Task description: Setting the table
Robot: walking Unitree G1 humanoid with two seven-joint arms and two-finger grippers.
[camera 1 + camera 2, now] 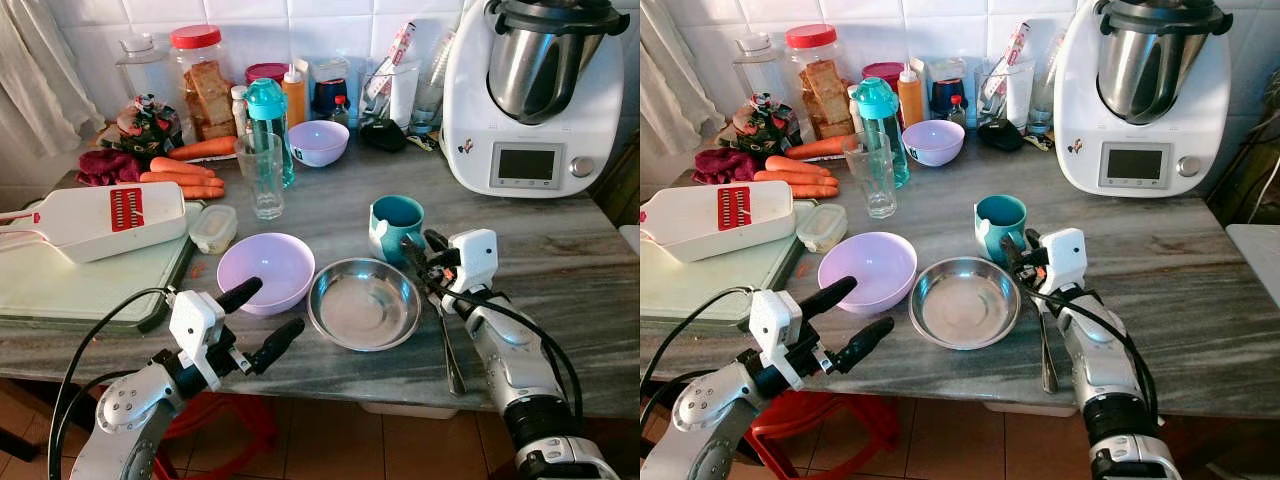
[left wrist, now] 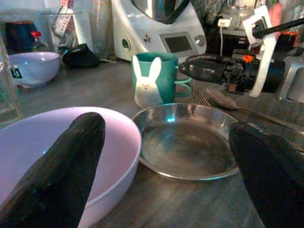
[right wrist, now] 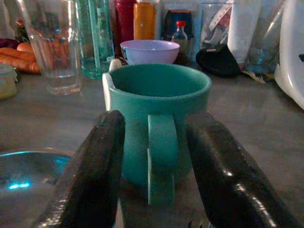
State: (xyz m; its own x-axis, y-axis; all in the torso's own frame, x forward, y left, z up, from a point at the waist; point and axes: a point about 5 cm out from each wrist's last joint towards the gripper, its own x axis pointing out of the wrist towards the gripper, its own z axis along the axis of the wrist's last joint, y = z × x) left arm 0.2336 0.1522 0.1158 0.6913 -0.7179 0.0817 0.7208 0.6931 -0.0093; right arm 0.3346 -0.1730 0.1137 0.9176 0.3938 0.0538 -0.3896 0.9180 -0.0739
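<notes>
One teal mug (image 3: pixel 156 123) stands between the right end effector's (image 3: pixel 159 175) spread fingers.

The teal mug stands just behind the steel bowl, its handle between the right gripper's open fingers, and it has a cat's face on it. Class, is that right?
One detail is wrong: the teal mug bears a white rabbit, not a cat, as the left wrist view shows. The rest stands, steel bowl and right gripper included.
</notes>
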